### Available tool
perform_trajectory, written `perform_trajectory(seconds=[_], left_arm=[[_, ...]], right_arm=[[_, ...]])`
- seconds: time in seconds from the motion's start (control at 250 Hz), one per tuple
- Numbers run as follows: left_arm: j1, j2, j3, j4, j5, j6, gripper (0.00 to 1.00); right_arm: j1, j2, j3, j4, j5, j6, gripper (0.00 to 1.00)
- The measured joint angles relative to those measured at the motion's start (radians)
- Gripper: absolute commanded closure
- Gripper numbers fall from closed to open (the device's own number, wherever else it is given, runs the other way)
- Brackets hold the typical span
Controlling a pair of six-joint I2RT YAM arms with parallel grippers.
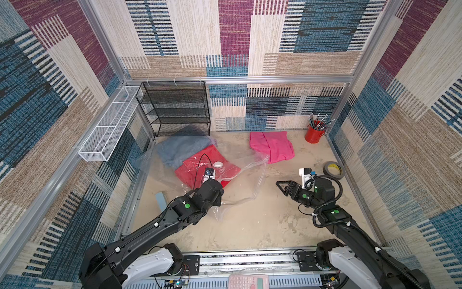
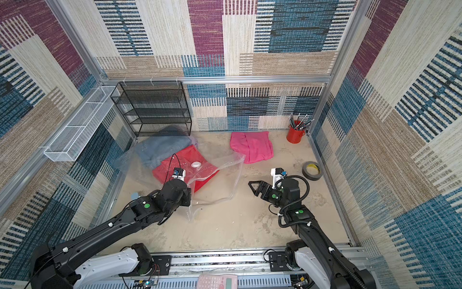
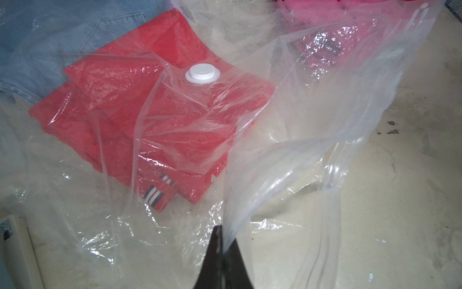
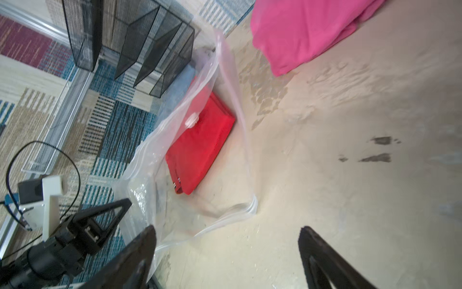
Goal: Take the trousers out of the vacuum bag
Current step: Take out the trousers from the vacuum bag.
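**Bag may be dragged with its contents**

The rim of the vacuum bag (image 3: 312, 100) is pinched in the closed left gripper (image 3: 220, 232). The right gripper (image 4: 226, 229) is wide open and empty near the mouth. Should the pinch slip, the whole bag could be pulled along with the red trousers (image 3: 150, 112), which lie inside toward the table's far left corner.

The right gripper (image 4: 227, 228) has its jaws wide apart at the frame's edge. Mid-frame, red trousers (image 4: 200, 142) lie inside the vacuum bag (image 4: 225, 205) on the tabletop (image 4: 350, 175); pink trousers (image 4: 300, 32) lie outside it, near the table's back edge.
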Motion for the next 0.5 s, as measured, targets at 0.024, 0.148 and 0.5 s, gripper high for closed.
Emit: perform_trajectory(seconds=[0.024,0.148,0.5], left_arm=[[0.0,-0.002,0.0,0.0,0.001,0.0,1.0],[0.0,-0.011,0.0,0.004,0.003,0.001,1.0],[0.0,-0.026,0.002,0.011,0.02,0.038,1.0]], right_arm=[[0.027,0.005,0.0,0.011,0.003,0.014,0.12],[0.181,0.032,0.0,0.09,0.063,0.09,0.18],[0.445,0.38,0.098,0.37,0.253,0.251,0.28]])
